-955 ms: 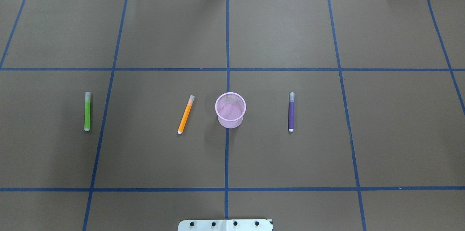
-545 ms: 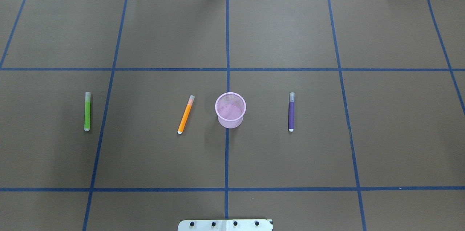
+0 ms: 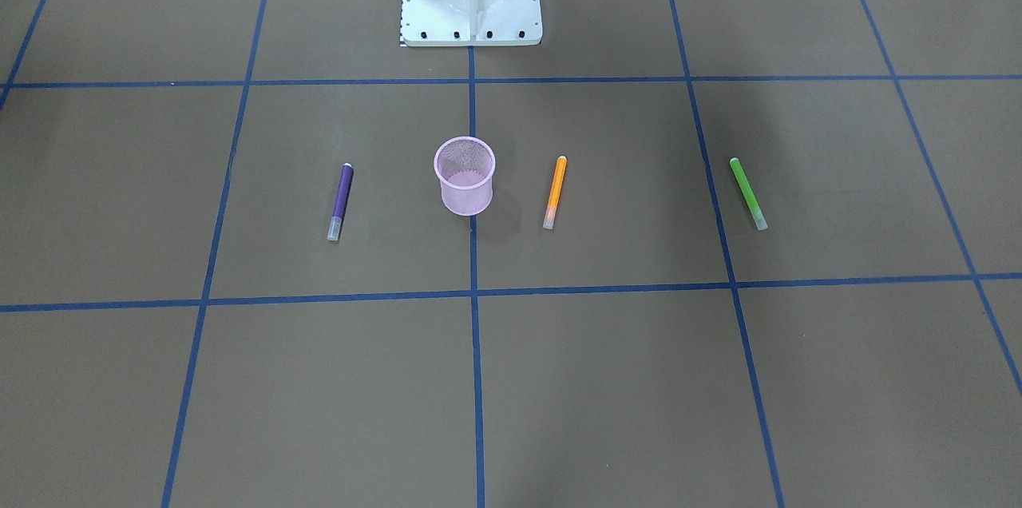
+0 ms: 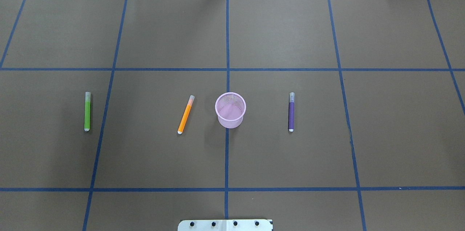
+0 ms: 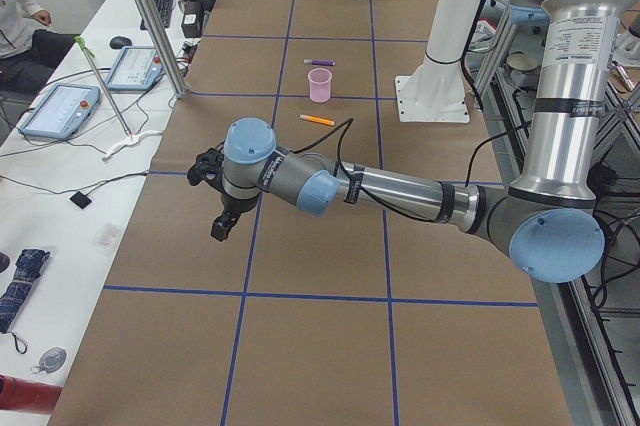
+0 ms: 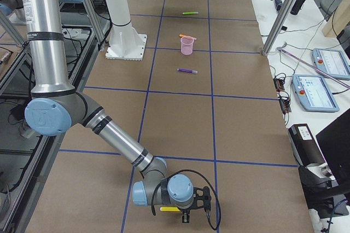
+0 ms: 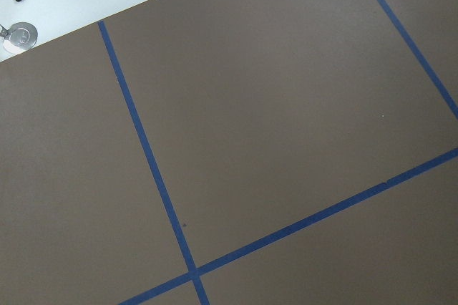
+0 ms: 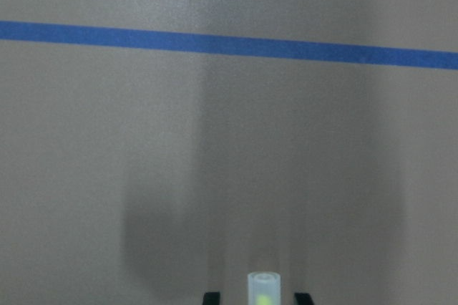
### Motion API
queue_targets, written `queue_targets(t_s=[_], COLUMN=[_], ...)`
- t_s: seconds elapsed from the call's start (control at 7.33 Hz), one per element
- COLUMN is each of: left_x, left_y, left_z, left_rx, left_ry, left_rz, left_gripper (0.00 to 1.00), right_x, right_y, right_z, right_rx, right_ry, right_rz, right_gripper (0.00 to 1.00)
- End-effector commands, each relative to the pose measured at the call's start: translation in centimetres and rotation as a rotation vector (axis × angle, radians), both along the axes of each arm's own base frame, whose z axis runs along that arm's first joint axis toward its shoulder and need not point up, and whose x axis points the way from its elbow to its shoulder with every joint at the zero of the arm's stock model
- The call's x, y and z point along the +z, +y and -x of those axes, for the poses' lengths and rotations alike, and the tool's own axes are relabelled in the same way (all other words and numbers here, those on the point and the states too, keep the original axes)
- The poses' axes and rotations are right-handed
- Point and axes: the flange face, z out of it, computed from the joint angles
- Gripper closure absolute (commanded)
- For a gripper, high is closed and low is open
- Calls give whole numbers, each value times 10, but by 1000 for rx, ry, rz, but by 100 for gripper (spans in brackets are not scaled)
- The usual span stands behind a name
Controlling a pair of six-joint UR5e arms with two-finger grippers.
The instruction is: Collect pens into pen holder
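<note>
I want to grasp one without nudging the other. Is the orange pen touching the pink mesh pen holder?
Apart. The overhead view shows a strip of bare brown table between the orange pen and the pink mesh pen holder.

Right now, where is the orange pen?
In the overhead view the orange pen lies flat left of the pink mesh pen holder, not touching it, with the green pen farther left.

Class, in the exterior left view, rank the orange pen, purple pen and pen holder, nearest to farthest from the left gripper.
1. The orange pen, on the left gripper side of the pen holder.
2. The pen holder, midway.
3. The purple pen, beyond the holder.
</note>
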Motion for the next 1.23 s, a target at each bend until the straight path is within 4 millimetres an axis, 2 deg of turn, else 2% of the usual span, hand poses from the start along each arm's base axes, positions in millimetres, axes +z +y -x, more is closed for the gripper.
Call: queue_targets(t_s=[0.0,0.55,0.82,1.09], left_x=[0,0,0,-1], left_y=[0,-1,-1,0], left_z=[0,0,0,0], left_rx=[0,0,0,-1], left_ry=[0,1,1,1], left_rz=[1,-16,-16,-17], left_gripper=[0,0,0,0], right_x=[3,7,9,6], right_y=[5,10,12,10], right_z=[0,0,1,1], right_rx=[0,-2,-3,-3], right_ry=[3,6,8,6], right_rz=[7,14,18,12], right_gripper=[59,61,99,100])
